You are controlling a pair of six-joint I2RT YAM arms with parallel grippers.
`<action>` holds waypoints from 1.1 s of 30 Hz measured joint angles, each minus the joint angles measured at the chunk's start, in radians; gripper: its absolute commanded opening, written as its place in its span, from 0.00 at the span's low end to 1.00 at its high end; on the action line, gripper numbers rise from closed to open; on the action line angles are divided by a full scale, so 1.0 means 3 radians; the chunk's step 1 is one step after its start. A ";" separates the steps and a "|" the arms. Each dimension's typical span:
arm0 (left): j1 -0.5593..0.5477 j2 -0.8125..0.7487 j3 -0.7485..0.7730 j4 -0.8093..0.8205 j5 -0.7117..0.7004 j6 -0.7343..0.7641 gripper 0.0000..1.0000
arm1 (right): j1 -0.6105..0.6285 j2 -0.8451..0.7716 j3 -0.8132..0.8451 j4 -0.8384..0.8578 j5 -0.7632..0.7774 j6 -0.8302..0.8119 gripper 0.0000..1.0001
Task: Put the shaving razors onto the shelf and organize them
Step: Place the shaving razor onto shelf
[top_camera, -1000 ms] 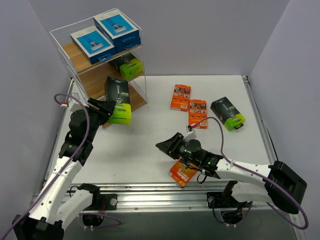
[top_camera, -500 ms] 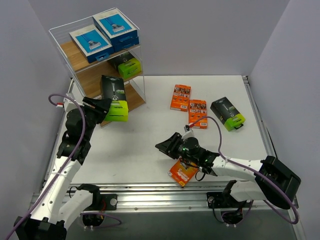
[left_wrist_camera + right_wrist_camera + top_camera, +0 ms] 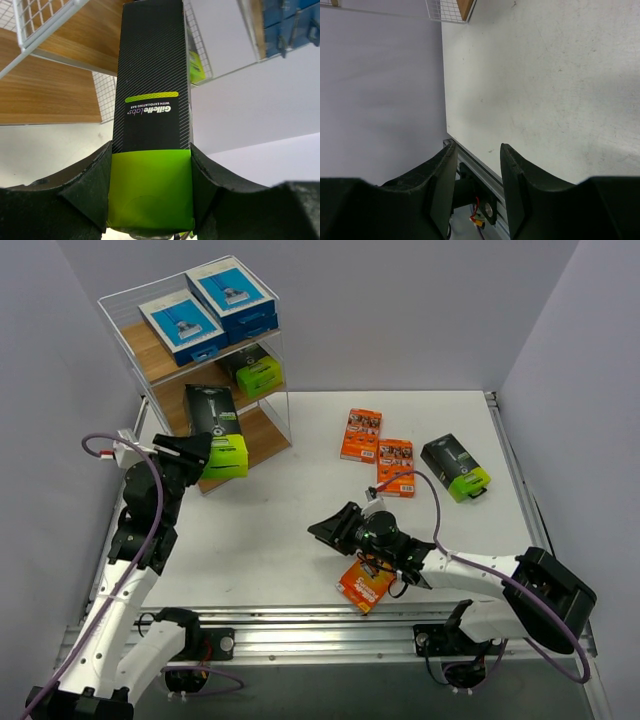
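At the far left corner of the tabletop (image 3: 300, 530) stands the shelf (image 3: 150, 352). It carries 2 blue packs (image 3: 181, 325) on top and 1 black-and-lime pack (image 3: 258, 372) on the middle board, toward its right end.

Just in front of it, my left claw (image 3: 198, 453) is clamped on the lime end of a black pack (image 3: 213, 418), with a finger (image 3: 92, 185) against each long edge. The pack's long axis runs straight out from the claw, black end leading, toward the shelf's open face. The coming move turns on that line. I judge a push along the pack's own length would slide it onto a board, provided the black end passes between 2 boards rather than meeting an edge. In the wrist view the black end overlaps wood and wire. I cannot tell whether it is inside the frame or just short of it, nor which tier it is lined up with.

Toward the middle, 2 orange packs (image 3: 361, 433) lie flat side by side on the far half of the tabletop. My right claw (image 3: 335, 528) hangs low over bare tabletop, pointing left, with a narrow gap between its fingers and nothing in it. A 3rd orange pack (image 3: 365, 585) lies at the near edge, behind that claw and partly under its wrist.

On the far right a black pack with a lime end (image 3: 455, 467) lies flat. All 4 loose packs are nearer the right arm, and the shelf is nearer the left.
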 measured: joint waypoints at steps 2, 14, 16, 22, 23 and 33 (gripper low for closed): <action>0.0000 0.0088 0.0000 0.0004 -0.0031 0.0006 0.04 | -0.0019 0.0015 0.0065 -0.0025 -0.0022 -0.0017 0.36; 0.0017 0.0460 0.0083 0.0186 -0.0165 0.0008 0.05 | -0.0282 0.0053 0.0346 -0.0100 -0.0201 -0.0167 0.38; 0.0039 0.0515 0.0099 0.0229 -0.0195 0.0006 0.09 | -0.0315 0.0069 0.0346 -0.0098 -0.0230 -0.0168 0.38; 0.0070 0.0666 0.0118 0.0402 -0.0252 -0.0003 0.16 | -0.0378 0.0210 0.0346 -0.0099 -0.0323 -0.0215 0.40; 0.0071 0.0696 0.0127 0.0429 -0.0254 -0.0003 0.17 | -0.0387 0.0247 0.0346 -0.0097 -0.0334 -0.0223 0.40; 0.0080 0.0877 0.0192 0.0581 -0.0267 0.0003 0.24 | -0.0429 0.0615 0.0622 -0.0033 -0.0431 -0.0314 0.32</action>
